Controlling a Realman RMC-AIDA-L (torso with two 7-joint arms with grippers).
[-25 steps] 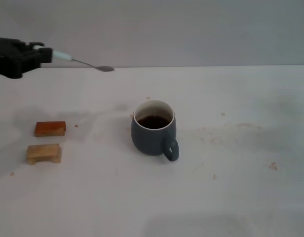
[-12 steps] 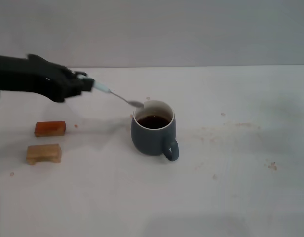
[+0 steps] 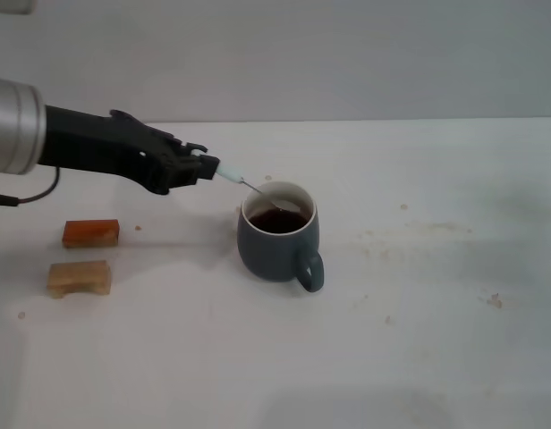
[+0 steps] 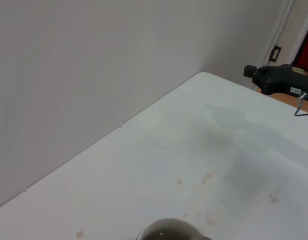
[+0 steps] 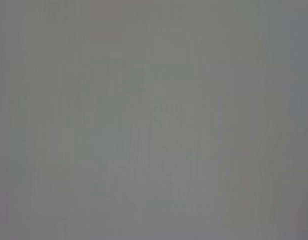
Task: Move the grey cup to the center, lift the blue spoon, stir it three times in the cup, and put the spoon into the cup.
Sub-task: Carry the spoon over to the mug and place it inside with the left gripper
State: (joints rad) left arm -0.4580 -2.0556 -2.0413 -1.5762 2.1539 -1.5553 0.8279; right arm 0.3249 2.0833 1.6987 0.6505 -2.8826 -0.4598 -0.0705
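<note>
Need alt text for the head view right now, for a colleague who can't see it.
The left gripper holds the blue spoon with its bowl dipped into the grey cup at the table's middle. Two wooden blocks lie to the robot's left.

No text, brand, number or sign can be read in any view. A small white label is seen on the black device (image 4: 284, 80) at the far table edge in the left wrist view, but its print is too small to be made out. No lettering is shown on the grey cup (image 3: 277, 243), on the blue spoon (image 3: 249, 186), or on the two wooden blocks (image 3: 90, 233) as seen from the head view. Only a blank grey field is given by the right wrist view.
</note>
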